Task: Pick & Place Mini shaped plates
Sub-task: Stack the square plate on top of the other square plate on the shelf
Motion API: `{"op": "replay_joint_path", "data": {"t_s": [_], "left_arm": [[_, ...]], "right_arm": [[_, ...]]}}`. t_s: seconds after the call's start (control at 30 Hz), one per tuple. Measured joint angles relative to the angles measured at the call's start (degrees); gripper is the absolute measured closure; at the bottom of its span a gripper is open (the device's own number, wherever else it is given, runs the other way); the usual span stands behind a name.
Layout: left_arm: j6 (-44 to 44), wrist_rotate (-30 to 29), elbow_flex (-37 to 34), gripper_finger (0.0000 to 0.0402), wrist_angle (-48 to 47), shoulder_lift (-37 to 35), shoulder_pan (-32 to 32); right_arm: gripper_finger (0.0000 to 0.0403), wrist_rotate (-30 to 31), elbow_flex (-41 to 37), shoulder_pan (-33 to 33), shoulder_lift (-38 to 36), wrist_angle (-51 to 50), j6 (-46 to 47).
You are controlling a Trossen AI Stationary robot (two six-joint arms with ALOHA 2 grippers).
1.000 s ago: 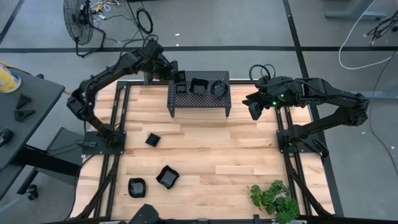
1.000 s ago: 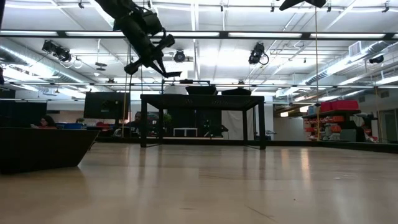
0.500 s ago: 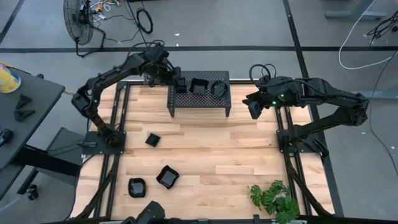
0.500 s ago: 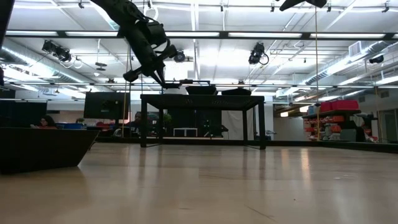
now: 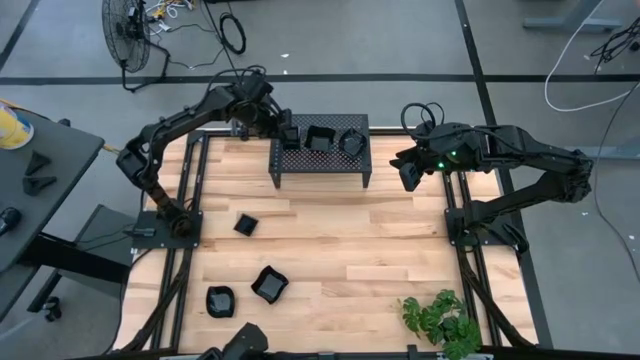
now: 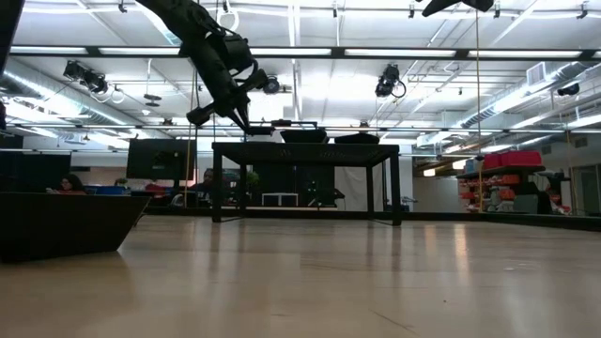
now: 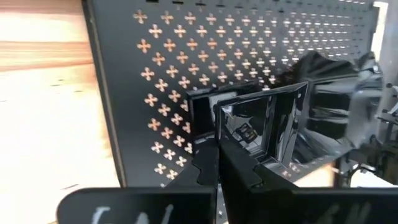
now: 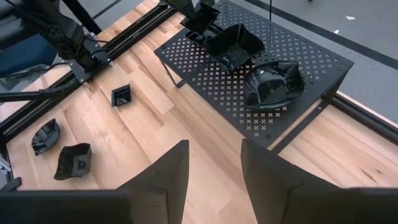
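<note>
The mini shaped plates are small glossy black dishes. Besides the held one, three sit on the black perforated stand [image 5: 320, 155]: a small square one, a larger squarish one [image 5: 320, 138] and a wavy one [image 5: 352, 142]. Three more lie on the wooden table: [image 5: 245, 224], [image 5: 269, 284], [image 5: 220, 299]. My left gripper [image 5: 283, 130] is at the stand's left end, shut on a square plate [image 7: 267, 124]. My right gripper [image 5: 410, 175] hangs open in the air past the stand's right end, touching nothing. My left gripper pinches the square plate by one side wall [image 7: 216, 121], one finger [image 7: 249, 171] inside the dish and the other [image 7: 204, 168] outside. The fingers slant down from the table's left and far side. The plate sits roughly level at the stand's top; whether its base touches, I cannot tell.
The stand rests on legs at the table's far middle, with bare perforated top [image 8: 217, 81] near the plates. A potted plant [image 5: 440, 318] is at the near right edge. Black rails [image 5: 190, 200] run along both table sides. The table's middle and right are bare wood.
My left gripper carried the square plate down and slightly toward the table's near edge, onto the stand's left end, then moved only slightly for the last half second. It stayed shut on the plate. My right arm kept still.
</note>
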Motion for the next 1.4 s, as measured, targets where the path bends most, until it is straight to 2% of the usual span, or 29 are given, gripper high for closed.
{"op": "replay_joint_path", "data": {"t_s": [0.6, 1.0, 1.4], "left_arm": [[0.6, -0.1, 0.0, 0.0388, 0.0, 1.9, 0.0], [0.8, -0.8, 0.0, 0.0356, 0.6, 1.9, -0.3], [0.9, -0.9, 0.0, 0.0302, 0.4, 1.7, 0.1]], "right_arm": [[0.0254, 0.0, 0.0, 0.0, 0.0, 0.0, 0.0], [0.0254, 0.5, 0.0, 0.0, 0.0, 0.0, 1.4], [0.0254, 0.5, 0.0, 0.0, 0.0, 0.0, 2.3]]}}
